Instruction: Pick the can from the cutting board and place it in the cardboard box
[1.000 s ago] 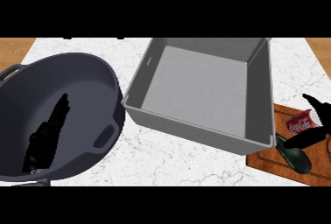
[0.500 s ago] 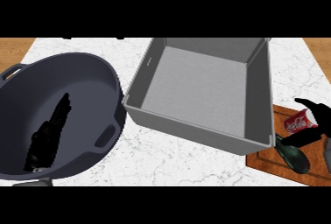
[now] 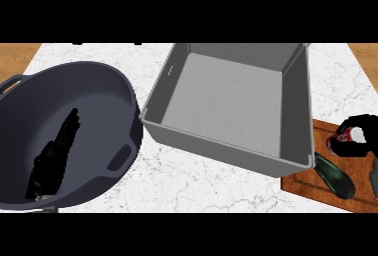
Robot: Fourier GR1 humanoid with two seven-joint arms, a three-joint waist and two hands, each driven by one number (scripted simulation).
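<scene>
A red-and-white can (image 3: pixel 353 136) is seen gripped on a wooden cutting board (image 3: pixel 306 182) at the right edge of a white marbled table (image 3: pixel 199 180). The right hand (image 3: pixel 363 134) is shown with its black fingers (image 3: pixel 353 121) curled over and around the can, so that only part of the can's red side and pale top can be made out between them. The can is held over the board's far end, near its upper corner; whether it is resting on the wood or raised just off it cannot be told from this view. A dark green, elongated vegetable (image 3: pixel 336 176) is laid diagonally on the board, just below the can and hand.

A grey, open-topped box (image 3: pixel 295 107) is placed at the centre of the table, its right wall just beside the board's left edge. To the left, a large dark round pot (image 3: pixel 122 145) with side handles is set, its rim close to the box's near-left corner. A black shape is seen inside the pot, and it is taken to be the left hand (image 3: pixel 53 155); the state of that hand cannot be told.
</scene>
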